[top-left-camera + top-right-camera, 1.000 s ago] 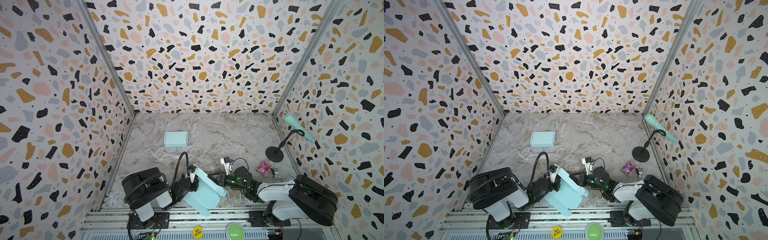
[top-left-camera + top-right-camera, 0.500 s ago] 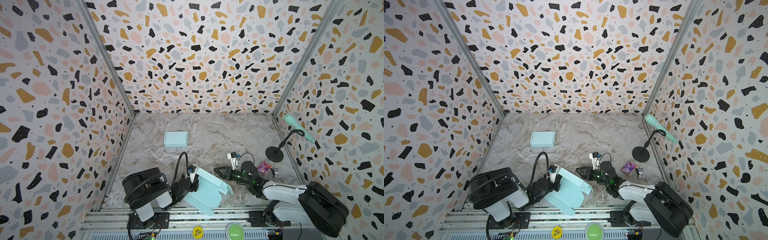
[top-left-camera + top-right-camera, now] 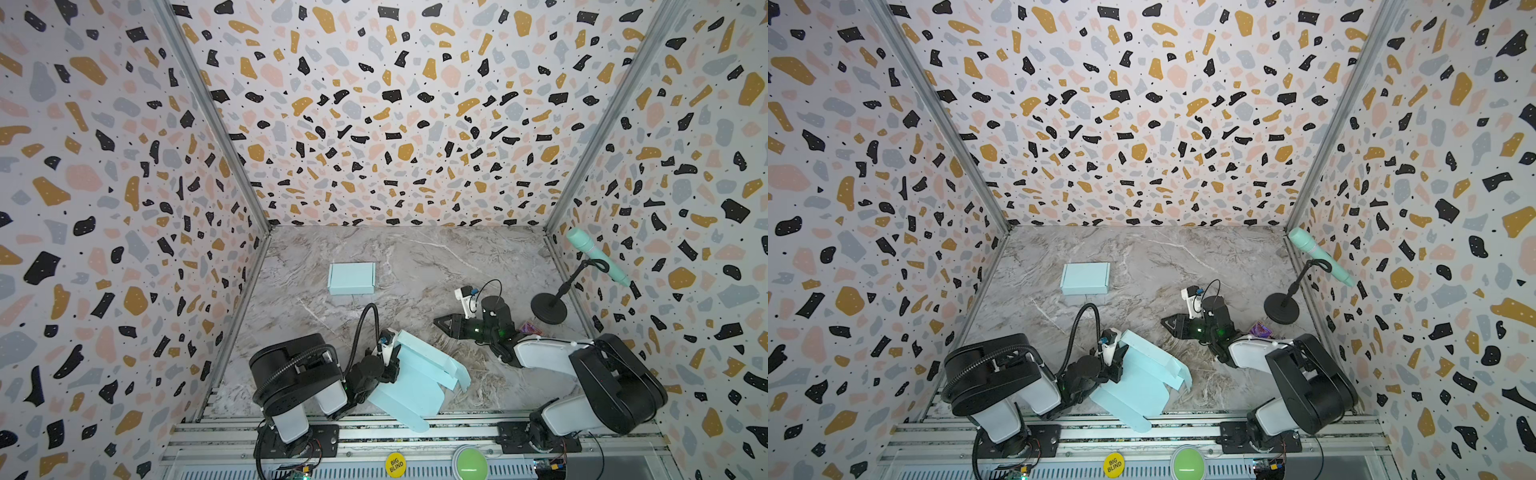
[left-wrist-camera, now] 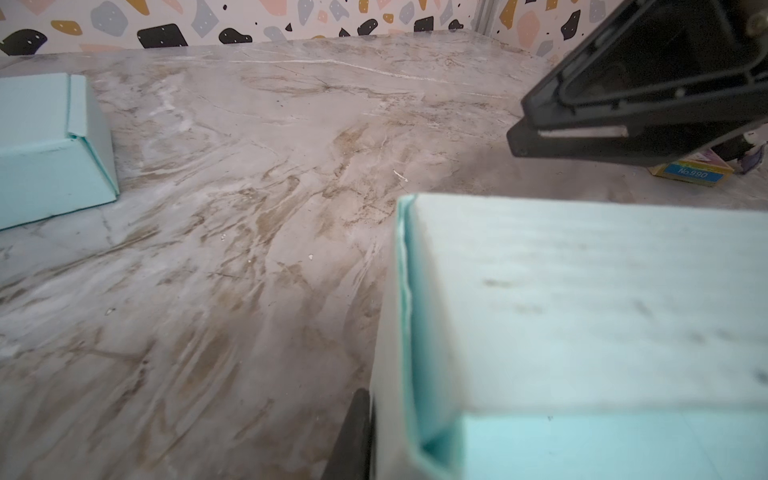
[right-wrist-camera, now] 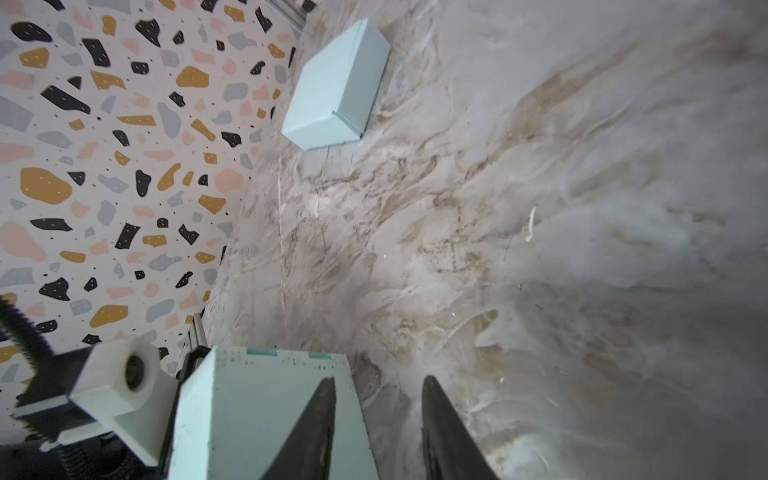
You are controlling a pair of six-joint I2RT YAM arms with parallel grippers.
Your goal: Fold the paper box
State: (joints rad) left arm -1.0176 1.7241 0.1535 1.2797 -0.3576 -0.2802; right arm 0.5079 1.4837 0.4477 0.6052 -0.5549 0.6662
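My left pincer (image 3: 390, 366) is clamped on one wall of the half-folded paper box (image 3: 415, 388), which lies tilted at the table's (image 3: 415, 266) front edge and overhangs it. My right pincer (image 3: 437, 321) hangs part open and empty, near the loose flaps (image 3: 455, 376). I'd grip firmly on the left and push each flap along its crease, not mid-panel.
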